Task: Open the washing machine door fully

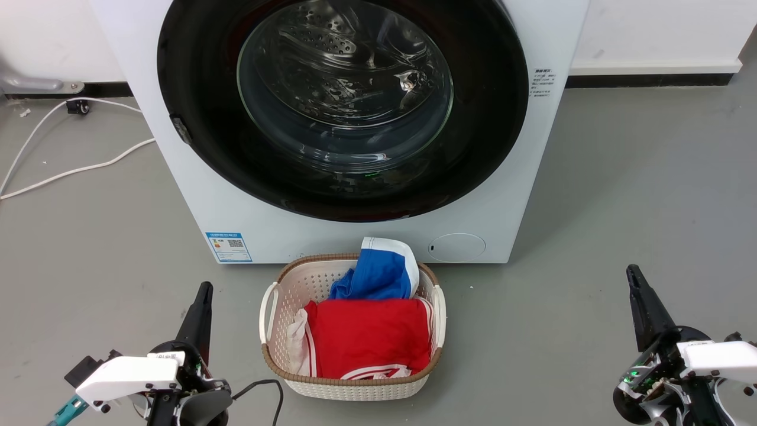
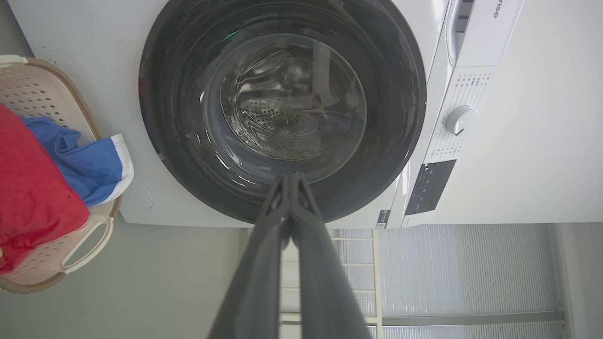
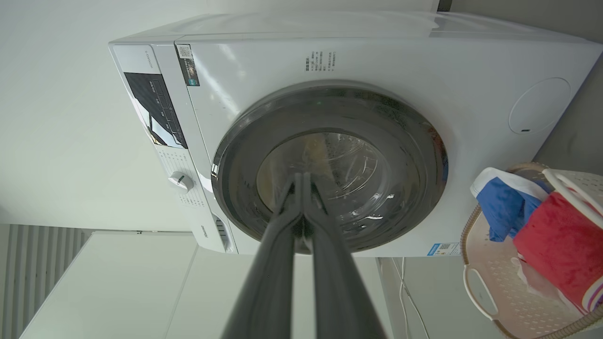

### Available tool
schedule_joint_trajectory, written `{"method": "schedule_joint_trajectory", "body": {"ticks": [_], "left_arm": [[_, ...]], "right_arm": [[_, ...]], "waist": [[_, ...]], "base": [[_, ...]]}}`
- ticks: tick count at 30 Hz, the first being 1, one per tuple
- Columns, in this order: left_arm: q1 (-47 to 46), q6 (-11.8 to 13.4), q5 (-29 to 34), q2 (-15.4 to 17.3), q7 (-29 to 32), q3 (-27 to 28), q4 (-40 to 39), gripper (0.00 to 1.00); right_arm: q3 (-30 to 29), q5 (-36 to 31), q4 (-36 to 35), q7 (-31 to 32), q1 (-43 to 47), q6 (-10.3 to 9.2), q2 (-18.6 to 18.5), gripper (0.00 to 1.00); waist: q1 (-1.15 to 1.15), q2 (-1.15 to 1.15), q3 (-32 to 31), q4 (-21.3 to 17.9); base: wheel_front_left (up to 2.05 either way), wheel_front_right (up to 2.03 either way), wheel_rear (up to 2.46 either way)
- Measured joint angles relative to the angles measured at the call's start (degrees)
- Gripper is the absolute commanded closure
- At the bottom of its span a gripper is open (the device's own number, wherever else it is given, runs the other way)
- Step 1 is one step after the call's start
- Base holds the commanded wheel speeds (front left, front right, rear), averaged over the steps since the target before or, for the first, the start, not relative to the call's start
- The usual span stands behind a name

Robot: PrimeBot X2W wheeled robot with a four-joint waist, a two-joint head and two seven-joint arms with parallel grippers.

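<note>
A white washing machine stands on a grey floor, seen from my head, looking forward and down. Its door, a wide glossy black disc with a bulging clear glass bowl at the centre, lies flat against the machine's front: shut, so the opening has not begun. The steel drum shows through the glass.

My left pincer rests low at my left, its two long dark fingers pressed together, holding nothing and pointing toward the machine. My right pincer mirrors it at my right, fingers also pressed together and empty. Both hang well apart from the door.

On the door's rim at my left sits a small dark notch – probably the catch or pull, though it is too small to be sure. If so, the door would hinge on my right, and my left arm is the natural one to reach in and draw it out.

A pale woven-look laundry basket sits on the floor just before the machine, below the door, holding a red garment and a blue one – placed for loading. It stands low enough that the door should swing over it, I judge.
</note>
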Motion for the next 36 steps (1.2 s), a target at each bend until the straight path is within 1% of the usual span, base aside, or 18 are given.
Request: {"method": "schedule_joint_trajectory", "body": {"ticks": [16, 17, 22, 29, 34, 36], "left_arm": [[0.0, 0.0, 0.1, -0.1, 0.0, 0.2, 0.0, 1.0], [0.1, 0.0, 0.1, -0.1, 0.0, 0.2, 0.1, 0.0], [1.9, 0.1, 0.1, -0.6, -0.3, -0.5, 1.8, 0.0], [1.9, 0.1, 0.3, -0.6, -2.4, -3.0, 0.6, 0.0], [1.8, 0.1, 2.9, -0.6, -3.6, -3.7, -0.9, 0.0], [1.8, 0.1, 5.2, -0.6, -4.1, -4.1, -1.4, 0.0]], "right_arm": [[-0.2, -0.3, 0.0, 0.2, 0.0, 0.0, 0.2, 1.0], [-0.2, -0.3, 0.1, 0.2, 0.1, -0.01, 0.2, 0.0], [-0.1, -0.3, 1.5, -0.1, 2.1, -0.02, 0.4, 0.0], [0.4, -1.2, -0.5, -1.9, 2.5, -0.02, 0.4, 0.0], [1.1, -4.0, -1.9, -3.4, 3.0, -0.02, 0.2, 0.0], [1.5, -6.0, -2.3, -3.9, 3.2, -0.02, -0.2, 0.0]], "waist": [[0.0, 0.0, 0.0, 0.0], [0.0, 0.0, 0.0, 0.0], [0.0, 0.0, 0.0, 0.0], [0.01, 0.0, 0.0, 0.1], [0.01, 0.0, 0.0, 0.1], [0.01, 0.0, 0.0, 0.2]], "base": [[0.0, 0.0, 0.0], [0.0, 0.0, 0.0], [0.0, 0.0, 0.0], [0.0, 0.0, 0.0], [0.0, 0.0, 0.0], [0.0, 0.0, 0.0]]}}
